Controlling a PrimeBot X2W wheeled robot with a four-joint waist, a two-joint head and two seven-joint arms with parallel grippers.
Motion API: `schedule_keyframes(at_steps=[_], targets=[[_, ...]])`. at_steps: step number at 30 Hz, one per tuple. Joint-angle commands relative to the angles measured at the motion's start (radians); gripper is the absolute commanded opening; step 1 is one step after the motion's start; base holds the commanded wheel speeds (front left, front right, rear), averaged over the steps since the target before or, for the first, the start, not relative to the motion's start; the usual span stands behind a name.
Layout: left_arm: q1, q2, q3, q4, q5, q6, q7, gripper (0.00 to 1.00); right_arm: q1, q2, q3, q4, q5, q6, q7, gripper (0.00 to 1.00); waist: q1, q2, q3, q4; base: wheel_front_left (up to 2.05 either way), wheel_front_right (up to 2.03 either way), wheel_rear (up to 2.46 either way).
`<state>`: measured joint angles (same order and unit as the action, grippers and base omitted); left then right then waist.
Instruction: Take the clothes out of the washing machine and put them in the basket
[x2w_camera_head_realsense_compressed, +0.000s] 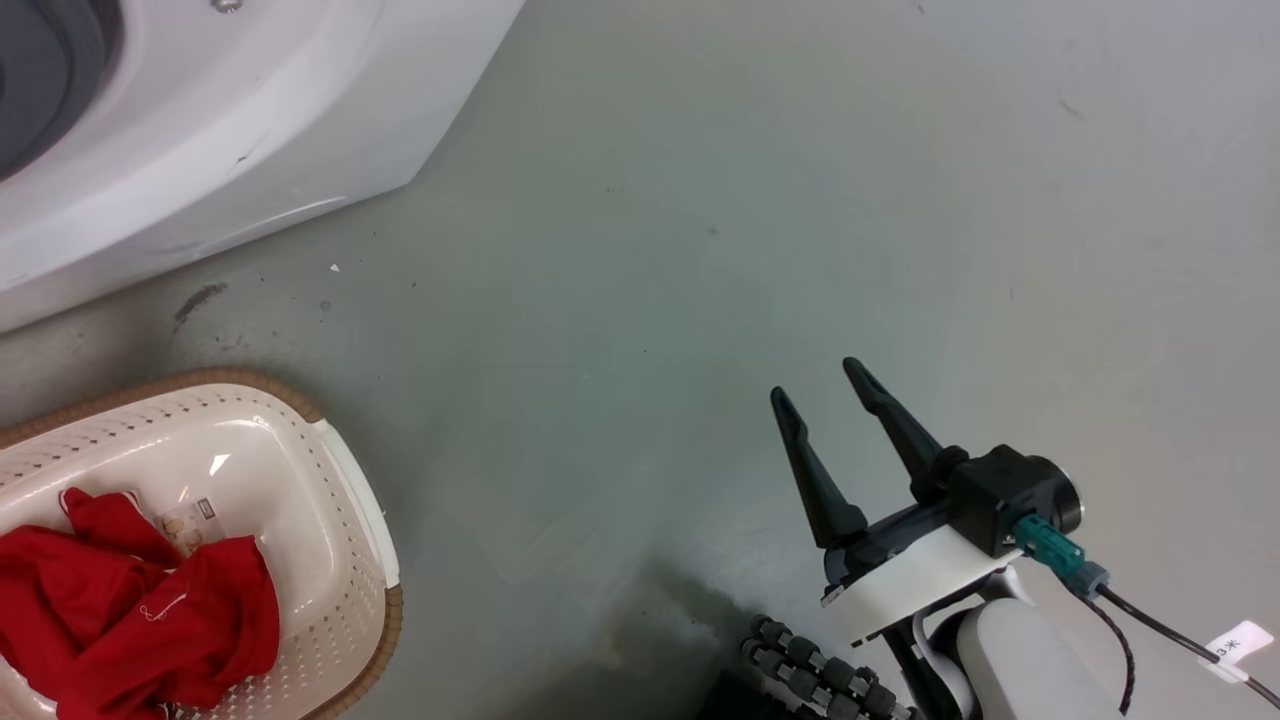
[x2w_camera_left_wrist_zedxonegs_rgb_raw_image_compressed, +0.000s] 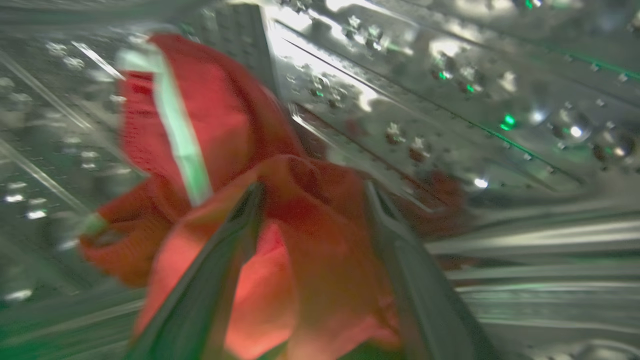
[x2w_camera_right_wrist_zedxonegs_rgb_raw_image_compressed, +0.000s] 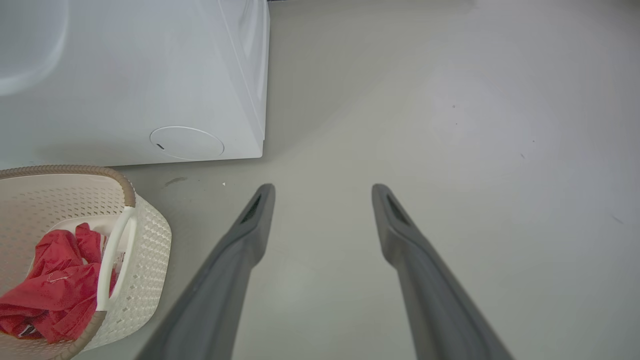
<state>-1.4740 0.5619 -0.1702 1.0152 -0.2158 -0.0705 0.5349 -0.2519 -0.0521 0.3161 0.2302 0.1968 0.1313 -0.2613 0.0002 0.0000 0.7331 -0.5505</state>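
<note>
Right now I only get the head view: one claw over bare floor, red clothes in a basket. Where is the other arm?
Observer: The left gripper is inside the steel drum of the washing machine.
Operator: Holding something?
Observer: Not clamped; its open fingers straddle a red garment with a pale stripe.
Operator: Anything else I miss?
Observer: A round flap sits low on the machine's front.

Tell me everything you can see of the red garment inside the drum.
The red garment is soft, crumpled fabric with a pale strip along one fold, heaped against the perforated steel drum. The left gripper stands open, its fingers either side of a raised fold and touching the cloth.
</note>
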Motion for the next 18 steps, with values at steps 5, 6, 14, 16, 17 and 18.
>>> schedule_keyframes(at_steps=[5,6,14,16,17,18], targets=[[-0.023,-0.01,-0.005,0.0,-0.015,0.038,0.179,1.0,-0.015,0.003,0.034,-0.019,0.016,-0.001,-0.003,1.0,-0.0002,0.0,0.032,0.0,0.0,0.0,0.0],[-0.018,-0.011,-0.007,-0.004,-0.014,0.046,0.199,1.0,-0.014,0.003,0.033,-0.021,0.019,-0.001,-0.003,1.0,-0.0002,0.0,0.034,0.001,0.0,0.0,0.0],[0.053,0.014,-0.017,-0.139,0.001,0.099,0.171,0.0,-0.029,0.003,0.033,-0.026,0.036,-0.001,-0.004,1.0,-0.0002,0.0,0.043,-0.002,0.0,0.0,0.0],[0.067,0.029,-0.018,-0.178,0.009,0.106,0.133,0.0,-0.04,0.003,0.031,-0.023,0.038,-0.001,-0.004,1.0,-0.0002,0.0,0.037,-0.005,0.0,0.0,0.0],[0.076,0.035,-0.014,-0.198,0.009,0.113,0.109,0.0,-0.045,0.003,0.032,-0.022,0.038,-0.001,-0.004,1.0,-0.0002,0.0,0.032,-0.007,0.0,0.0,0.0],[0.086,0.04,-0.01,-0.215,0.008,0.119,0.085,0.0,-0.049,0.003,0.034,-0.022,0.04,-0.001,-0.003,1.0,-0.0002,0.0,0.026,-0.008,0.0,0.0,0.0]])
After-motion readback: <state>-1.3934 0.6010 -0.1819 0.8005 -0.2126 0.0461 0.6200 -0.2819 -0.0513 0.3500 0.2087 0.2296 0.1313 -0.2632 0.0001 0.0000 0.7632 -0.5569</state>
